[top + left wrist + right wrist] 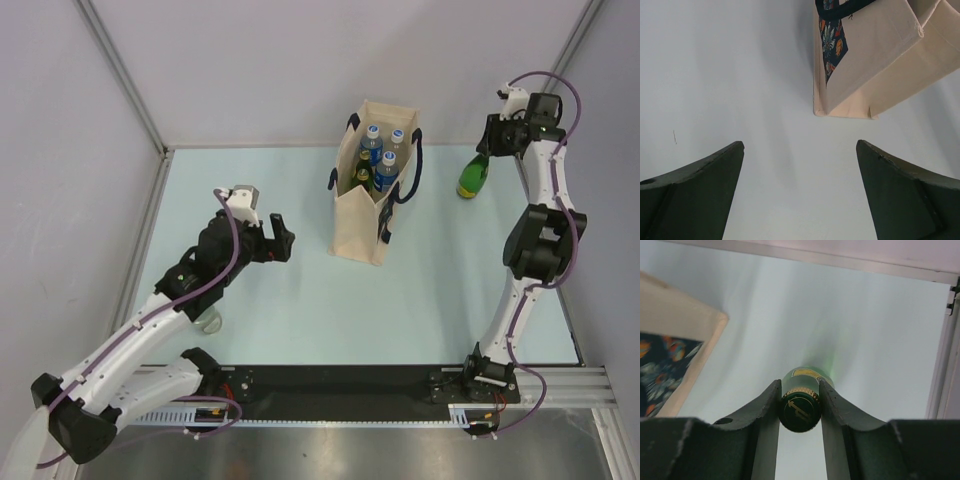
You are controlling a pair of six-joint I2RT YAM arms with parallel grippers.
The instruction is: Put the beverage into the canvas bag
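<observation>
My surface point(300, 310) is pale blue, w/ pale grey walls point(250, 60) on 3 sides. Black strip point(350, 380) runs along the near edge, metal rail point(592, 383) next to it.

A pale blue table point(300, 320) sits enclosed by plain white walls point(250, 60) under even light.

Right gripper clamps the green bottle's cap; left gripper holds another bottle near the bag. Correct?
No: the left gripper is open and empty, per the left wrist view. The right gripper does clamp the green bottle by its cap.
</observation>
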